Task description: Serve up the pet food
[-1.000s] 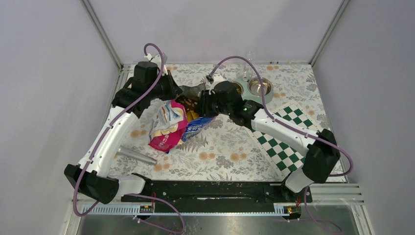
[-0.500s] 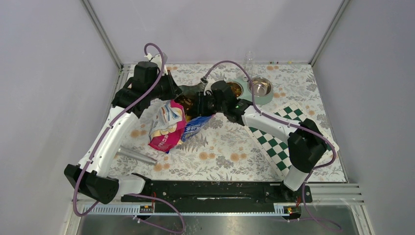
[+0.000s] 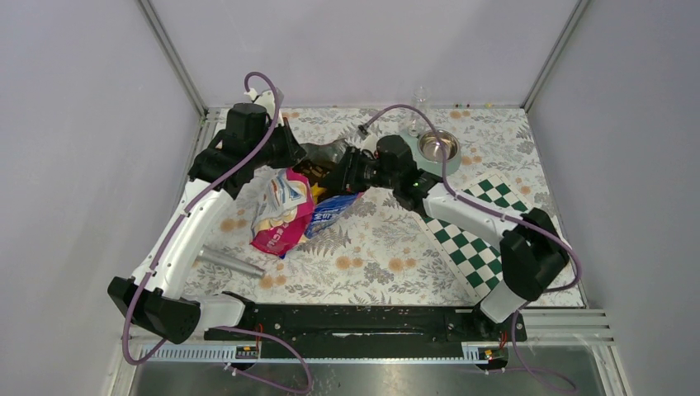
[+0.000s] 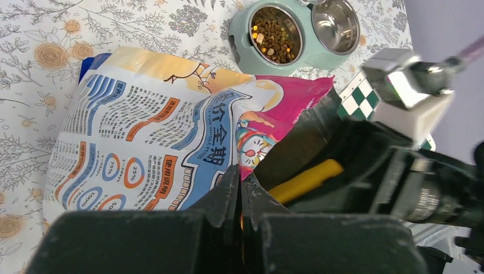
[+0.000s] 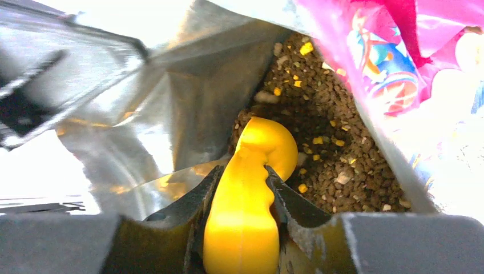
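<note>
The pet food [image 5: 337, 154] is a brown heap with yellow bits inside the open bag [image 3: 285, 210], whose silver lining [image 5: 171, 103] gapes wide. More pet food [image 4: 275, 40] fills one cup of the teal double bowl [image 4: 245, 54]. My left gripper [image 4: 241, 182] is shut on the pink rim of the bag [image 4: 160, 120] and holds its mouth up. My right gripper [image 5: 244, 170] is shut on the handle of the orange scoop [image 5: 251, 188], whose head rests on the heap. From above, the right gripper [image 3: 334, 175] reaches left into the bag mouth, beside the left gripper [image 3: 299, 155].
The double bowl's steel cup [image 3: 437, 147] stands at the back, its other cup hidden under my right wrist. A green checkered mat [image 3: 475, 247] lies on the right, a metal cylinder [image 3: 231, 264] at front left, a clear glass [image 3: 419, 97] by the back wall.
My right arm has swung its wrist back over the bowl and turned the gripper in the bag mouth. The left arm and the bag have stayed still.
</note>
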